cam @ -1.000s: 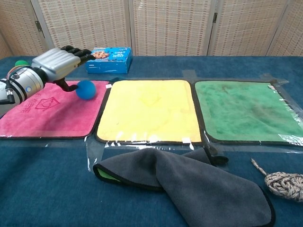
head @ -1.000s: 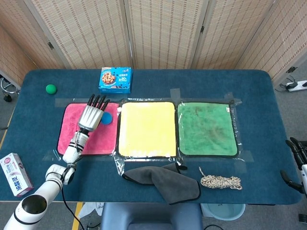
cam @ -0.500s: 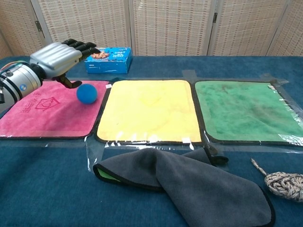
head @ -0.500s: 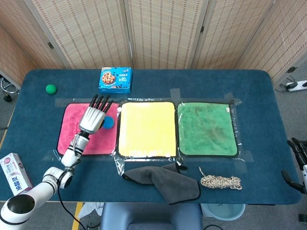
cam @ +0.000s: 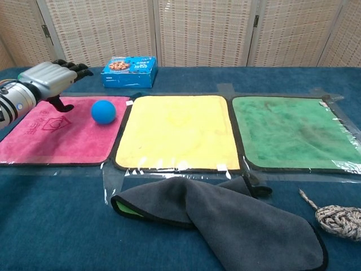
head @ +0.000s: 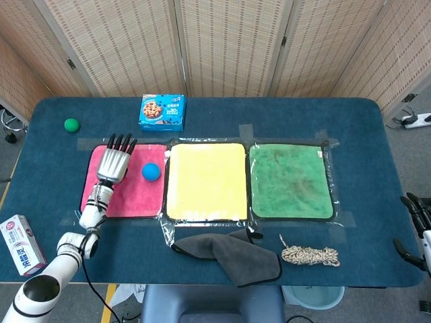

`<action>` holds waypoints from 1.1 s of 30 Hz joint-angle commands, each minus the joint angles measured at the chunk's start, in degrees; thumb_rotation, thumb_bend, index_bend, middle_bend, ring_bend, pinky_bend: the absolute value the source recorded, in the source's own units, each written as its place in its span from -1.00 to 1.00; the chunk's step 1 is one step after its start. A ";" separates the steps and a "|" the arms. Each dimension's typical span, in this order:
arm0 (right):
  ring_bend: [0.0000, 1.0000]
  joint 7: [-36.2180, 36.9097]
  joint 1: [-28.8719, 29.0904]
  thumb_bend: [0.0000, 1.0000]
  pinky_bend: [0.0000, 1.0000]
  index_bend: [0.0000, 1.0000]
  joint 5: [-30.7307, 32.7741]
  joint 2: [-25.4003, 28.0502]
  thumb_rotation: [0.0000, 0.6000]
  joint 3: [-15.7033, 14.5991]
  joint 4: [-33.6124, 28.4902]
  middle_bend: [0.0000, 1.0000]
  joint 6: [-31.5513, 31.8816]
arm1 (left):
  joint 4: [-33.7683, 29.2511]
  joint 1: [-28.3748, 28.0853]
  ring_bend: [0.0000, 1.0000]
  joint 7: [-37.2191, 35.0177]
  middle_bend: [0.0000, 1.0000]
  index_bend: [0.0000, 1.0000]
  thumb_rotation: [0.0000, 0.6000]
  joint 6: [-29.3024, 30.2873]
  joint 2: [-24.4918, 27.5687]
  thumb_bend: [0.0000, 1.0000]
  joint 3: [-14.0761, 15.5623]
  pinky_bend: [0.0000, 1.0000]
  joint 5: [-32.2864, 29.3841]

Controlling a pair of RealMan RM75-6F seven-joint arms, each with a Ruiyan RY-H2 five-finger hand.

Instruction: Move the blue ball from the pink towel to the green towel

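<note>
Backing off leftward from the ball (head: 151,172), the left hand (head: 114,163), fingers spread and empty, is needing to realign rightward over it.

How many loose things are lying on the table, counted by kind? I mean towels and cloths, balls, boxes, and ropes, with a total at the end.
Towels and cloths: 4 (pink towel, yellow towel, green towel, grey cloth)
Balls: 2 (blue ball, green ball)
Boxes: 2 (blue cookie box, white box)
Ropes: 1 (rope bundle)
Total: 9
</note>
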 commanded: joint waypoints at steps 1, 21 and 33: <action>-0.75 -0.01 -0.14 -0.23 -0.86 -0.89 0.03 0.12 1.00 -0.05 -0.11 -0.86 0.12 | 1.55 -0.81 -1.00 -0.52 -1.00 -1.00 1.00 -0.68 -1.57 -0.24 0.25 -1.00 0.47; -0.75 1.16 -1.07 -0.23 -0.86 -0.89 0.06 0.12 1.00 -0.23 0.65 -0.86 1.11 | -4.37 -5.19 -1.00 -1.05 -1.00 -1.00 1.00 5.78 -4.01 -0.24 0.59 -1.00 4.14; -0.75 2.98 -1.57 -0.23 -0.86 -0.89 0.12 -0.74 1.00 -0.18 2.36 -0.86 1.78 | -25.74 -1.83 -1.00 8.09 -1.00 -1.00 1.00 9.14 3.45 -0.23 -1.83 -1.00 0.44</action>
